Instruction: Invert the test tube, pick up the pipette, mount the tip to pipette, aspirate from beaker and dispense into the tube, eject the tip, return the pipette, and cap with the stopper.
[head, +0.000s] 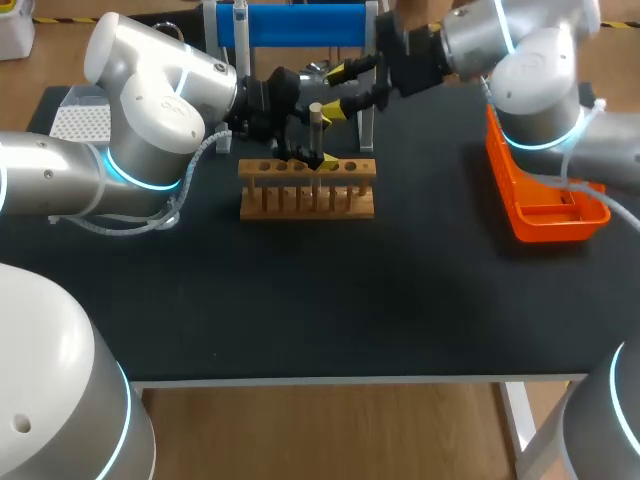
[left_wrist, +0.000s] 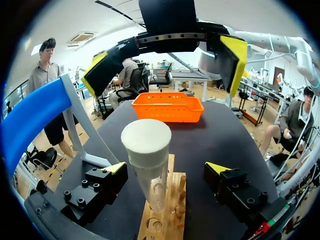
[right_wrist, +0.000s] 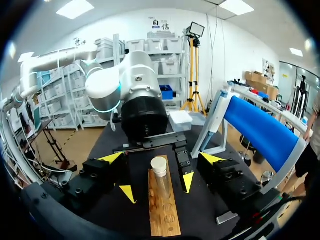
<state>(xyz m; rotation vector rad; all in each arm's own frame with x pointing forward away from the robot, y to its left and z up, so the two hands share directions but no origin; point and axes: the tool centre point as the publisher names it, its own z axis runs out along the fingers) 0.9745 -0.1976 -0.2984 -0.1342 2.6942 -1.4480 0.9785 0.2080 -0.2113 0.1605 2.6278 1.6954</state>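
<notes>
Seeing the stoppered test tube (left_wrist: 150, 175) upright in the wooden rack (head: 300, 200), left pincer (left_wrist: 166, 169) wide open either side of it, right pincer (head: 335, 90) wide too, I'd back both straight off without bumping it.

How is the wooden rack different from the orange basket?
The wooden rack is brown with a row of holes; the orange basket is a bright open tray. The rack holds a stoppered test tube upright mid-table; the basket sits near the right edge. Both rest on the black table.
</notes>
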